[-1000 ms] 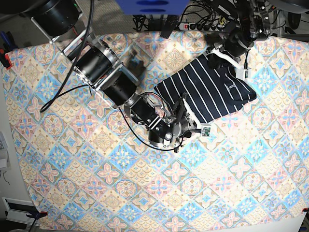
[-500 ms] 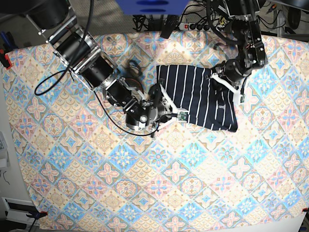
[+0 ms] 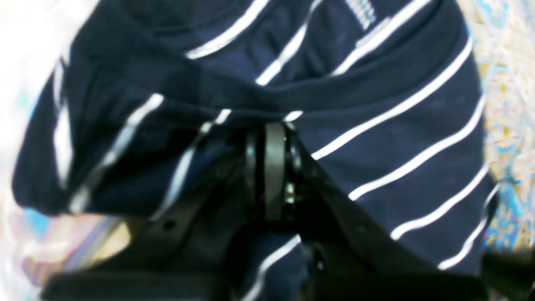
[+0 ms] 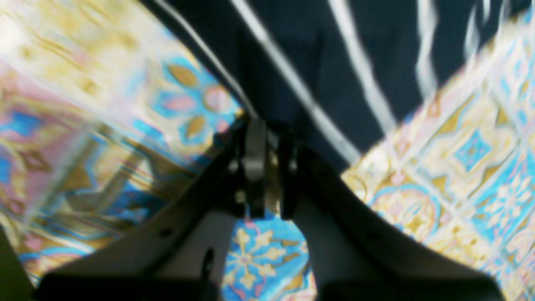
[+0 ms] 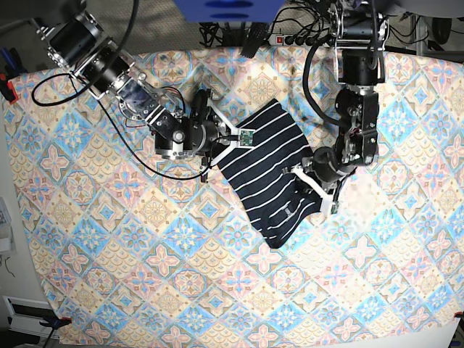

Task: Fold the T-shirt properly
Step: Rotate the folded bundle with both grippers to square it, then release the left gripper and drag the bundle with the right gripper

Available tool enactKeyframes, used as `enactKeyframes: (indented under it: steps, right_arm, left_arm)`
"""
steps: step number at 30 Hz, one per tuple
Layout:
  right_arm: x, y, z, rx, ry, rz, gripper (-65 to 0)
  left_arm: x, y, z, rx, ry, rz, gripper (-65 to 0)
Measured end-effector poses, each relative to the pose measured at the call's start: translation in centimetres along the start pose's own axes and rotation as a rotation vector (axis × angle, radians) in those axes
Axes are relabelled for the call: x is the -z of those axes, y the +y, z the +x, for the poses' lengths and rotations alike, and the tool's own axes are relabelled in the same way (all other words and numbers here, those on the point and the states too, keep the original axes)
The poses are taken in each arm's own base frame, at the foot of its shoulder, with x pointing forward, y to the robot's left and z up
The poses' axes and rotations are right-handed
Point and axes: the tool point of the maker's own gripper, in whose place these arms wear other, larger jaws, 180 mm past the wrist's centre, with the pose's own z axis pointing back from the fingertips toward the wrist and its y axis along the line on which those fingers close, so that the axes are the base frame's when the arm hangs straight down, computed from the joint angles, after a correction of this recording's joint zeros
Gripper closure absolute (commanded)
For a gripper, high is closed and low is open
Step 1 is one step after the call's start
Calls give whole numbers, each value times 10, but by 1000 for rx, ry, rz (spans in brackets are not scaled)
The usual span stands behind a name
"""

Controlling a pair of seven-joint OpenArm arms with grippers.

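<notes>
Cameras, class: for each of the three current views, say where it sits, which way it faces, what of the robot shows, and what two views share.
Base: overhead, looking down on the patterned cloth, both arms, the T-shirt.
Left wrist: behind the left gripper, facing shirt fabric pinched in its shut jaws.
Right wrist: behind the right gripper, shut on the shirt's edge, facing the cloth.
Shared: both wrist views show the striped shirt.
</notes>
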Motion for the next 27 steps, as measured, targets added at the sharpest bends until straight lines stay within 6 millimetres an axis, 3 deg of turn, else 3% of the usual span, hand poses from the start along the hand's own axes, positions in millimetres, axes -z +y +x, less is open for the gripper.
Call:
enactKeyframes:
  steps: [4,7,11,13,17,20,23,27]
  right_arm:
    - [-7,-1,9,0,-34,-18,-51]
    - [-20,-20,2,98,-62,-81,-51]
    - [-36,-39,-9,159,-70,-148,-51]
    - [-39,-37,5,203,-145,-115,-51]
    - [-48,-45,52,344,-356,-76,-51]
    - [-47,-53,74,439,-450,-48,-51]
    - [-34,-47,88,477,-462,-3,-51]
    - [-27,-49,137,509,-563,51,-51]
  left_arm:
    - [5,-19,31,46,-79,-40,-17]
    - [5,-24,35,60,-75,-46,-17]
    - [-20,-16,55,104,-133,-28,-17]
    - [-43,5,64,60,-191,25,-17]
    - [-88,52,37,-8,-192,171,-16]
    - [-116,67,19,-45,-210,223,-16]
    - [-145,83,6,-113,-259,292,-16]
    - [-173,99,-23,-198,-264,379,-16]
